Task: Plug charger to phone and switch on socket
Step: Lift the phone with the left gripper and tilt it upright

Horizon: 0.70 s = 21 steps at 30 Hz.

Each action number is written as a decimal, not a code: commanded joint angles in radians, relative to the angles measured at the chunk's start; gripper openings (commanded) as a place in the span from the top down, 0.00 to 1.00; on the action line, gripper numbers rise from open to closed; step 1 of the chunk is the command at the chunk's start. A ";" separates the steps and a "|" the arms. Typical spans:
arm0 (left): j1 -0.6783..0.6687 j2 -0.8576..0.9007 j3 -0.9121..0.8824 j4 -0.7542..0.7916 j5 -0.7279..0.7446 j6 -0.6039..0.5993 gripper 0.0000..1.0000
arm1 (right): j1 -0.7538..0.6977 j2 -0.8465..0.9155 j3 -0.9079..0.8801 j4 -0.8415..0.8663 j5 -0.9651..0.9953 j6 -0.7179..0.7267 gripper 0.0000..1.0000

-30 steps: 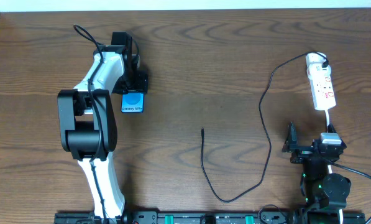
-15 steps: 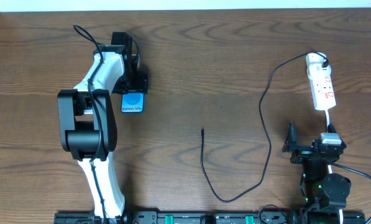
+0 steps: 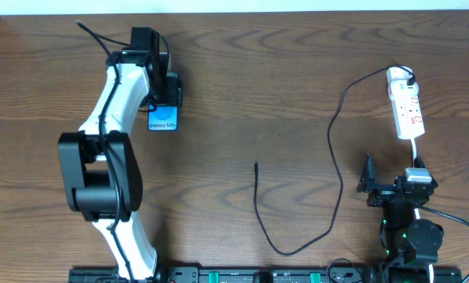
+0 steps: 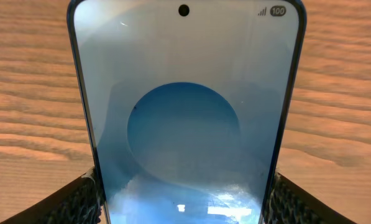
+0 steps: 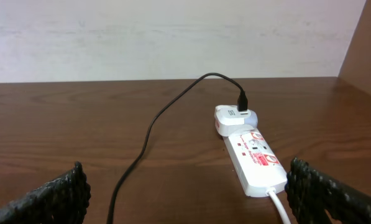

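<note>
The phone [image 3: 162, 120], blue-screened with a black edge, is at the back left, and my left gripper [image 3: 163, 101] is shut on its two long sides. In the left wrist view the phone [image 4: 185, 106] fills the frame between the textured fingers [image 4: 79, 199]. The charger's thin black cable [image 3: 258, 208] lies mid-table with its connector tip [image 3: 256, 165] free. It loops right and back to a black plug [image 5: 242, 102] in the white adapter on the socket [image 3: 405, 110]. My right gripper [image 3: 393, 177] stands open just in front of the socket [image 5: 253, 155], holding nothing.
The socket's white cord [image 5: 278, 205] runs back toward my right arm's base [image 3: 411, 232]. The table's back edge meets a pale wall [image 5: 173, 37]. A wooden side panel [image 5: 365, 43] rises at the far right.
My left arm has swung a little back and to the left, carrying the phone with it. The right arm, the cable and the socket have not moved.
</note>
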<state>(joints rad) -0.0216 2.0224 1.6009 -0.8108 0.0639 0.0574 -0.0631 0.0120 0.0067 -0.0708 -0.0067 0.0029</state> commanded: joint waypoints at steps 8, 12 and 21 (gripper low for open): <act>0.003 -0.063 0.005 -0.048 0.336 -0.102 0.92 | 0.006 -0.006 -0.001 -0.005 0.004 -0.011 0.01; 0.003 -0.063 0.005 -0.047 0.507 -0.256 0.92 | 0.006 -0.006 -0.001 -0.005 0.004 -0.011 0.01; 0.003 -0.063 0.005 -0.103 0.933 -0.652 0.92 | 0.006 -0.006 -0.001 -0.005 0.004 -0.011 0.01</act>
<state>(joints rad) -0.0216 1.9892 1.6005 -0.9085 0.7547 -0.4282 -0.0631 0.0120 0.0067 -0.0708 -0.0067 0.0029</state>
